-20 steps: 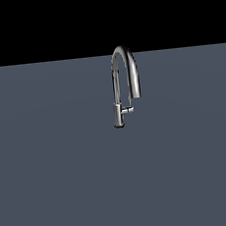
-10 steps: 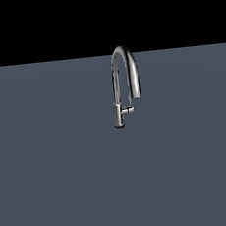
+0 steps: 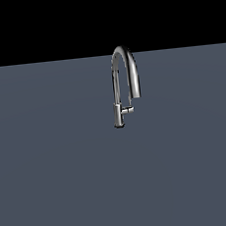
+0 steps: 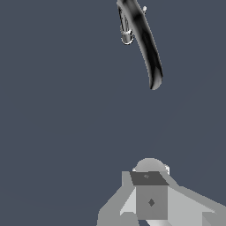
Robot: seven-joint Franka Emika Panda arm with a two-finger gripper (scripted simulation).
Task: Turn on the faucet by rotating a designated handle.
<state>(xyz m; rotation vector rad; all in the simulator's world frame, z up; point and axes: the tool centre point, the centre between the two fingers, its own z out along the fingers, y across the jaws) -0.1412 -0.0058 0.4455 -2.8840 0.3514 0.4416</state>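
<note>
Claw visible only in wrist view but can't tell its opening; faucet (image 3: pixel 124 84) stands far-centre on desk (image 3: pixel 58 180), risk is clipping the arched spout instead of tiny right-pointing handle (image 3: pixel 128 110).

Environment: bare simulated test scene, not a furnished room. A flat, uniform slate-grey floor (image 3: pixel 67 179) meets a plain black background along a straight horizon. The only fixture is a chrome gooseneck faucet (image 3: pixel 123 69), standing directly on the floor without sink or cabinet.
</note>
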